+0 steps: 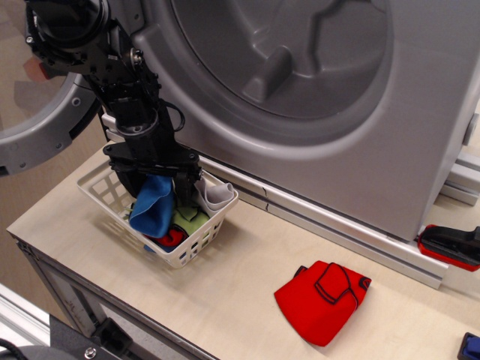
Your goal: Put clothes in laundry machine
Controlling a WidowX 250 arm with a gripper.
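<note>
- Fabric nearest the camera: one red piece with black trim (pixel 322 300) lies flat on the table (pixel 225 300), well apart from the basket and below the washer's front.
- Basket next: one white lattice basket (pixel 191 244) sits at the table's left end, holding one blue cloth (pixel 152 212), one light green piece (pixel 192 222), one pale grey piece (pixel 214 193) and a scrap of red (pixel 171 238) at the bottom.
- Gripper (pixel 154 178): it sits low in the basket with its fingers either side of the blue cloth's top. Whether they are pinching it I cannot tell, as the cloth bunches over the gap.
- Doing this step well, as I judge it: take a firm pinch high on the blue cloth alone, lift straight up until its tail clears the basket rim, then swing up and right into the drum, avoiding the lower lip.
- Farthest: one laundry machine (pixel 360 150), drum mouth wide open, with one round door (pixel 45 142) swung out left.
</note>
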